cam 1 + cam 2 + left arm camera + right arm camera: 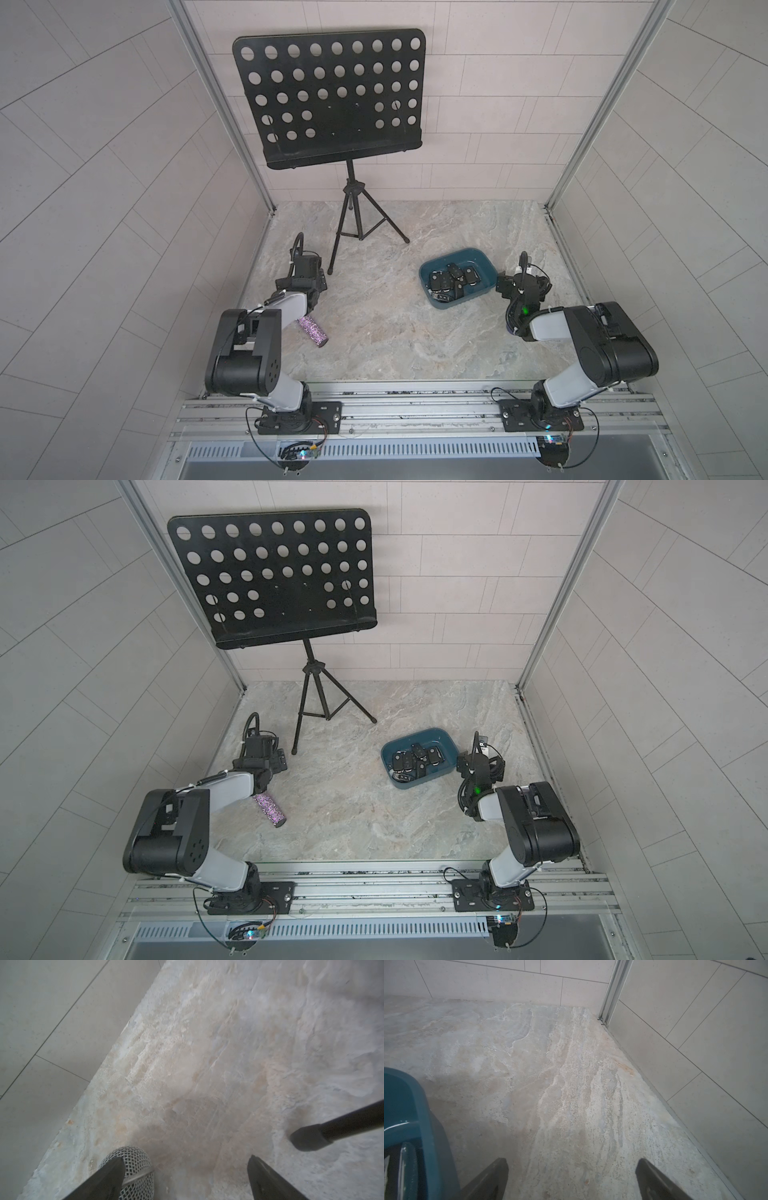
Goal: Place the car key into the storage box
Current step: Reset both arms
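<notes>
The storage box [468, 297], a dark teal tub, sits right of centre on the stone tabletop and shows in both top views [430, 777]. Several black car keys [453, 277] lie inside it, and I see no car key on the table outside it. My right gripper [572, 1160] is open over bare table just right of the box, whose rim [425, 1109] is beside one finger. My left gripper [185, 1159] is open at the far left, holding nothing. One of its fingers crosses in front of a mesh microphone head [135, 1159].
A black perforated music stand [332, 95] stands at the back on a tripod, with one rubber foot [307, 1138] close to my left gripper. The microphone's purple glitter handle [313, 332] lies on the table under my left arm. Tiled walls enclose three sides.
</notes>
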You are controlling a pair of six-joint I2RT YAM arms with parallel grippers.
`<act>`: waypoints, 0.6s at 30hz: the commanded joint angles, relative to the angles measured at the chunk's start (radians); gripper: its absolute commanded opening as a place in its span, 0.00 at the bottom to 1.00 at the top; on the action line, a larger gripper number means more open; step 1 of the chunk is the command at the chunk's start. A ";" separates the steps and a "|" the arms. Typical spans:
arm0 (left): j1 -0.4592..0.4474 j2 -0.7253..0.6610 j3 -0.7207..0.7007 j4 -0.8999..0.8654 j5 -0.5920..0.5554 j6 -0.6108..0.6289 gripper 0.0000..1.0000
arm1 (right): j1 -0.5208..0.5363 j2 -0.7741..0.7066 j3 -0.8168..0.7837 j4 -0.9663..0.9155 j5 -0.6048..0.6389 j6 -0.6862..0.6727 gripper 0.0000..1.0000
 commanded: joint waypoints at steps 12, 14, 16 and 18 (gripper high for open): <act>-0.067 0.025 -0.189 0.539 -0.059 0.079 1.00 | -0.006 -0.019 0.016 -0.004 -0.011 0.002 1.00; -0.068 0.011 -0.175 0.493 -0.059 0.075 1.00 | -0.005 -0.019 0.016 -0.009 -0.011 0.002 1.00; -0.068 0.017 -0.178 0.504 -0.064 0.075 1.00 | -0.005 -0.019 0.016 -0.007 -0.011 0.001 1.00; -0.069 0.015 -0.173 0.496 -0.065 0.075 1.00 | -0.005 -0.020 0.016 -0.007 -0.011 0.002 0.99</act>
